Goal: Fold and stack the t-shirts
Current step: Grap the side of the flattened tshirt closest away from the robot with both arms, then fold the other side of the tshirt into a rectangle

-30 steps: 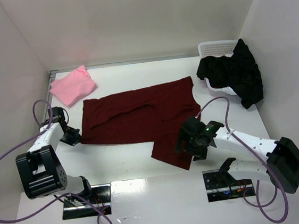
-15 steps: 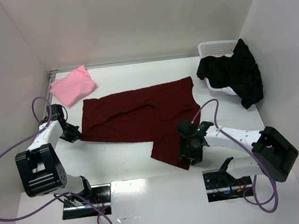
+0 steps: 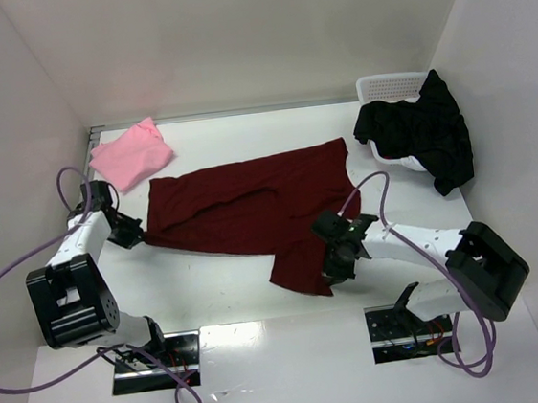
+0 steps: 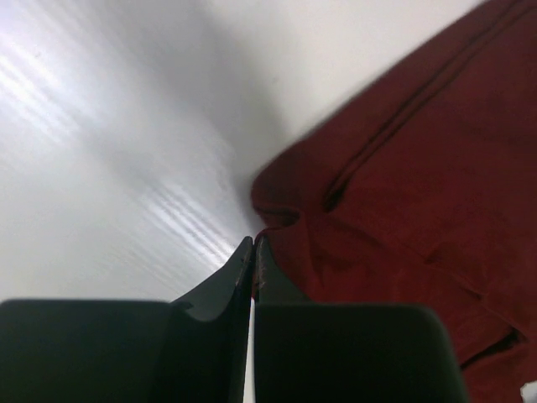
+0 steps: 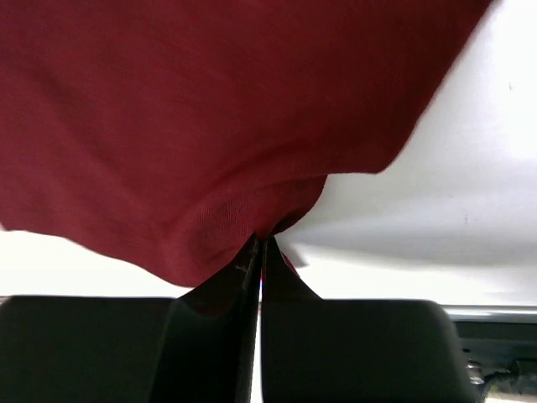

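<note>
The dark maroon t-shirt (image 3: 250,208) lies spread across the middle of the table. My left gripper (image 3: 136,237) is shut on its left corner, and the cloth (image 4: 403,201) bunches right at the pinched fingertips (image 4: 252,245). My right gripper (image 3: 334,270) is shut on the shirt's lower right edge, where red fabric (image 5: 210,126) gathers into the closed tips (image 5: 259,242). A light pink t-shirt (image 3: 131,154) sits folded at the back left. The black t-shirt (image 3: 421,137) hangs over the basket at the back right.
A white mesh basket (image 3: 387,86) stands in the back right corner under the black shirt. White walls close in the table on the left, back and right. Purple cables loop from both arms near their bases.
My right gripper moved left onto the maroon shirt's lower right edge and shut on it, lifting that edge slightly. The left gripper pulled its corner a little up and left.
</note>
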`<state>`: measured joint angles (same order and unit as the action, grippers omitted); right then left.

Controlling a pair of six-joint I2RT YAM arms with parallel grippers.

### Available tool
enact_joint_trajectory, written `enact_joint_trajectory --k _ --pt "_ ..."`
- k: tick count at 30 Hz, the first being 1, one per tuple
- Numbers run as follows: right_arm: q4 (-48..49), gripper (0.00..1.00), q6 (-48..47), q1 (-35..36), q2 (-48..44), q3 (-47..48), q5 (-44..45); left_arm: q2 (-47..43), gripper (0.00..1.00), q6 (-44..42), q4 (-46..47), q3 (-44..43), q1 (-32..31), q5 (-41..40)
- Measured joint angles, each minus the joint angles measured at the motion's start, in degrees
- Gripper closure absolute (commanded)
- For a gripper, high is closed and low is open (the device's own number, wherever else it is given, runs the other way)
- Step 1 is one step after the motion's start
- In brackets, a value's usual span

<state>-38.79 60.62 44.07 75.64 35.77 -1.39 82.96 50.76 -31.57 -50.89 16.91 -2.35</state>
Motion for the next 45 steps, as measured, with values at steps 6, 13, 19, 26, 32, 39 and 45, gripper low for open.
enact_joint_trajectory --k 6,13,19,26,32,39,45 --pt "-0.2 1.0 -1.1 -4.2 -0.5 7.4 4.3 0.7 1.0 -6.6 0.3 -6.1 -0.1 1.3" --pt "1.1 1.0 -8.2 -20.9 -0.2 16.7 7.7 4.6 1.0 -11.3 4.0 -12.6 -0.1 3.1" --pt "4.6 1.0 -13.9 -26.4 9.0 26.4 9.3 10.3 1.0 -11.8 4.8 -15.8 -0.1 4.2" --pt "7.0 1.0 -16.9 -26.9 19.9 36.1 9.4 15.6 1.0 -11.8 5.9 -21.3 -0.1 5.8" --pt "8.6 1.0 -18.1 -28.9 26.4 43.8 9.4 21.8 1.0 -11.8 6.8 -26.0 -0.1 6.8" --pt "9.3 1.0 -18.6 -31.7 33.6 49.7 9.3 27.7 1.0 -11.8 7.1 -28.4 -0.1 6.1" --pt "9.7 0.97 -18.6 -31.9 37.4 50.8 8.5 29.8 0.96 -11.7 7.3 -29.0 -0.2 5.7"
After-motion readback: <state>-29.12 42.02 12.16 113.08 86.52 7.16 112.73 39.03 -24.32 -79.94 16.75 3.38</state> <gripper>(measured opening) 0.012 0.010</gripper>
